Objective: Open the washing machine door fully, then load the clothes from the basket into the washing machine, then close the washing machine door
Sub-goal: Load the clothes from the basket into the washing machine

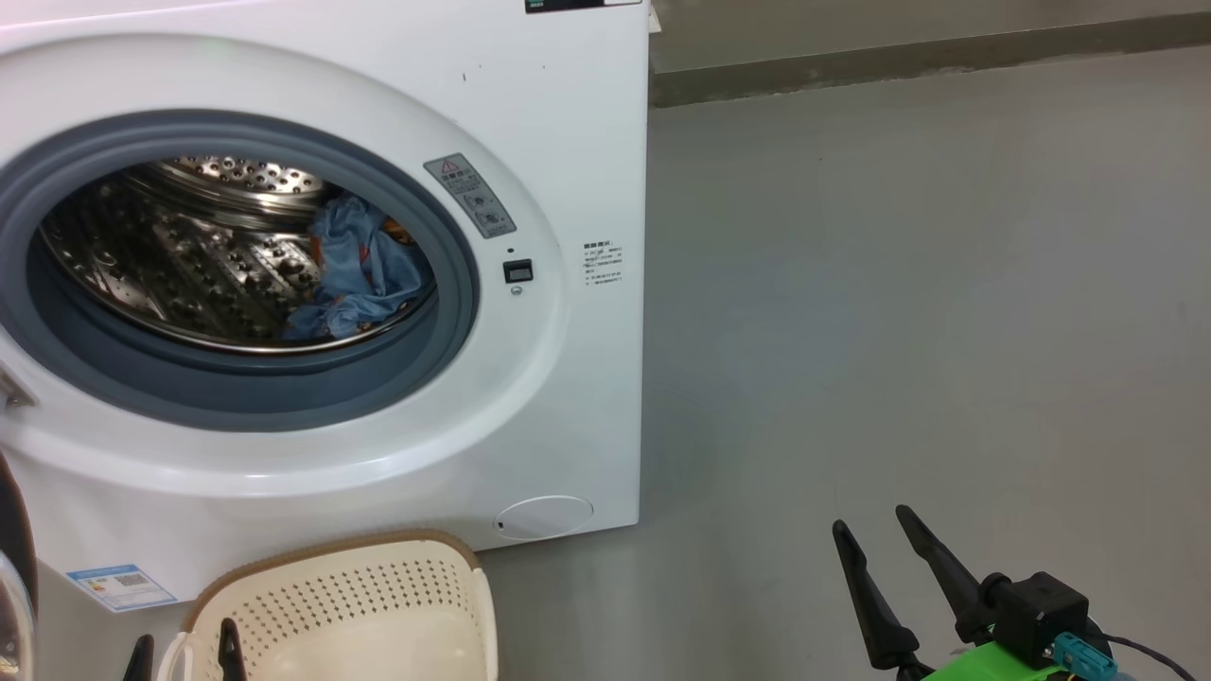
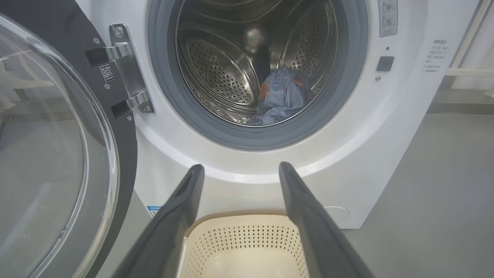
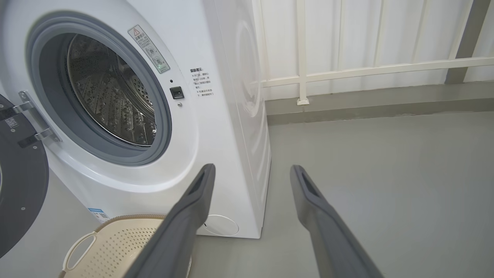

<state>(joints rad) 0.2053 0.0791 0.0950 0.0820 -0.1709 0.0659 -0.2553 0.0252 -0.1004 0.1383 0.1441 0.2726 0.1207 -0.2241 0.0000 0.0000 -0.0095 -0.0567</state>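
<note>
Colours, laundry corner
White washing machine (image 1: 568,142), grey-blue gasket (image 1: 236,402), perforated steel drum (image 1: 170,255); light blue clothes (image 1: 364,270), orange-brown print; cream basket (image 1: 378,586), dotted holes, brown rim; black-rimmed clear-glass door (image 2: 58,154); grey floor (image 1: 899,284).

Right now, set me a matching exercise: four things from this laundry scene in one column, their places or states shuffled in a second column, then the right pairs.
Things
1. clothes
2. basket
3. washing machine door
4. right gripper

Places or states
A. swung open on its hinge
B. standing on the floor before the washing machine
C. fingers apart, above bare floor
D. lying in the steel drum

Pairs: 1-D; 2-B; 3-A; 4-C
</note>
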